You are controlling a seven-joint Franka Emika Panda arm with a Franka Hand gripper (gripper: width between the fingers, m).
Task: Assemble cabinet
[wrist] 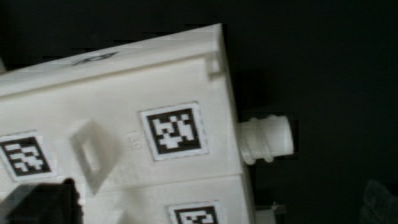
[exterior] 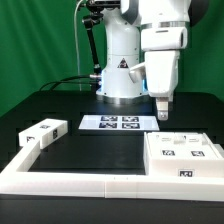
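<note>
White cabinet (exterior: pixel 185 158) sits below the gripper (exterior: pixel 162 113), apart from it.

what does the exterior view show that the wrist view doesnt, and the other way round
Only the exterior view: the gripper hanging in the air, the marker board, a small white part on the exterior view's left, and the border rail. Only the wrist view: a round ribbed stub sticking out of a panel's edge. Both: the white cabinet with its black-and-white tags.
</note>
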